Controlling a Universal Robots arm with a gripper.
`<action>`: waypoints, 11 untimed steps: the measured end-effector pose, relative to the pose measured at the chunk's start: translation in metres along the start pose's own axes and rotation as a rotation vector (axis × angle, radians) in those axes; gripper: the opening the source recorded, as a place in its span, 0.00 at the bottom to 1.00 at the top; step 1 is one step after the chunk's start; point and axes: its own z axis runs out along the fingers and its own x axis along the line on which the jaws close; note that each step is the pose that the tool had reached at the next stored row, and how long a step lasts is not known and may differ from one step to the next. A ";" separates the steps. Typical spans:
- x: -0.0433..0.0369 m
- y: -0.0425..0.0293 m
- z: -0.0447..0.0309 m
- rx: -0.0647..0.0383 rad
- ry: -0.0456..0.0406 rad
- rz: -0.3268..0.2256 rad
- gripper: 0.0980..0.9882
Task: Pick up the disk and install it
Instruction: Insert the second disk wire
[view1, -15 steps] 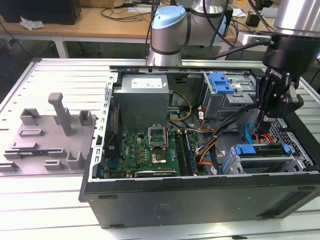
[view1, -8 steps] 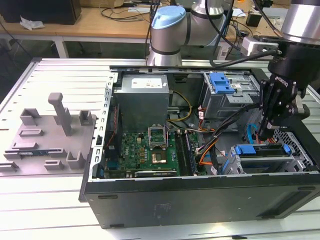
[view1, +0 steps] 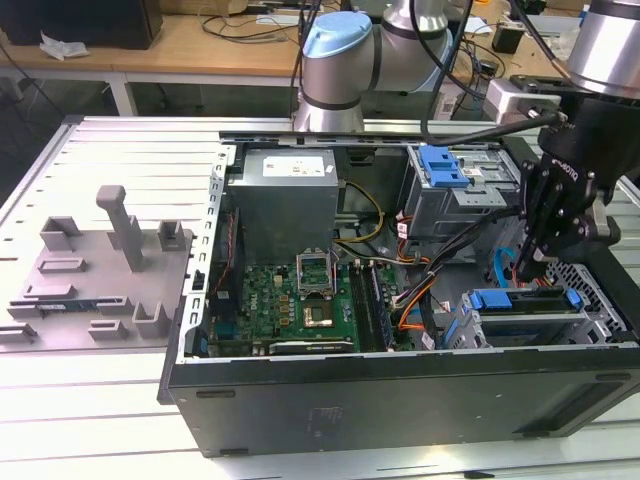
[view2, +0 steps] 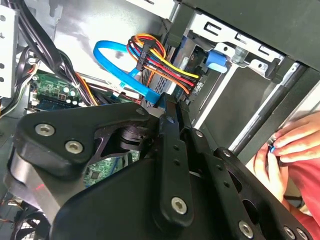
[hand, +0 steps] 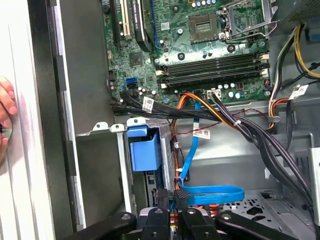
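The disk (view1: 522, 300), a flat silver drive in a blue carrier, lies in the drive bay of the open computer case (view1: 400, 385) at the exterior view's lower right. My gripper (view1: 523, 268) hangs just above it with its black fingers closed on a cable connector. In the first wrist view the gripper (hand: 173, 196) has its tips beside a flat blue data cable (hand: 210, 192). In the second wrist view the gripper (view2: 170, 107) points at the same blue cable (view2: 122, 70) and a bundle of coloured power wires (view2: 160, 62).
A grey fixture (view1: 100, 270) with upright posts stands to the exterior view's left of the case. Inside are the motherboard (view1: 290, 300), the power supply (view1: 285, 195) and an upper drive cage with a blue latch (view1: 440, 165). A person's hand (view2: 290, 145) rests at the case's edge (hand: 6, 107).
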 end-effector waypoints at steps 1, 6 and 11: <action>0.0009 0.0004 0.0001 0.001 -0.0062 -0.001 0.07; 0.0088 0.0022 0.0012 0.006 -0.0449 -0.004 0.07; 0.0150 0.0025 0.0018 0.008 -0.0717 -0.016 0.07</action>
